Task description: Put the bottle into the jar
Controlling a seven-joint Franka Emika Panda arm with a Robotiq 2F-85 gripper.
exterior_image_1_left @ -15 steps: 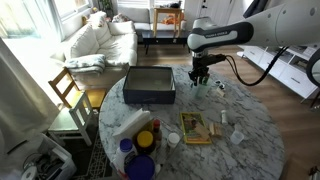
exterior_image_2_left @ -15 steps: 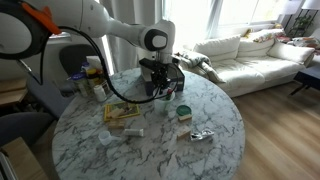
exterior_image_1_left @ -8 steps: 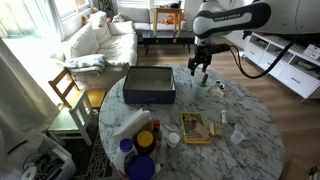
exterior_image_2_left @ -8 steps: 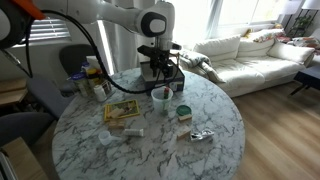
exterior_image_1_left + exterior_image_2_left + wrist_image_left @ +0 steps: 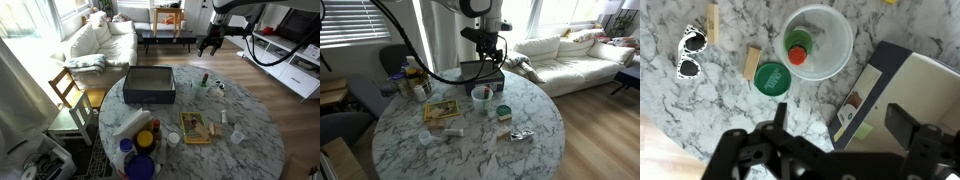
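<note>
The jar [image 5: 818, 42], a milky translucent cup, stands on the marble table beside the dark box. In the wrist view I look straight down into it. The bottle [image 5: 797, 50], green with a red cap, lies inside it. The jar also shows in both exterior views [image 5: 203, 80] [image 5: 480, 96]; the bottle can be made out there too. My gripper [image 5: 840, 118] is open and empty, its fingers spread wide with nothing between them. It hangs well above the jar in both exterior views [image 5: 210, 42] [image 5: 488, 45].
A dark rectangular box [image 5: 150, 85] [image 5: 480, 72] stands right next to the jar. A round green lid [image 5: 771, 78] and a wooden block [image 5: 753, 62] lie close by. A flat printed packet [image 5: 442, 112] and purple-lidded containers [image 5: 140, 165] sit farther off.
The gripper has opened and risen straight up from the jar's mouth, and the arm has lifted high above the table. The bottle stays in the jar.
</note>
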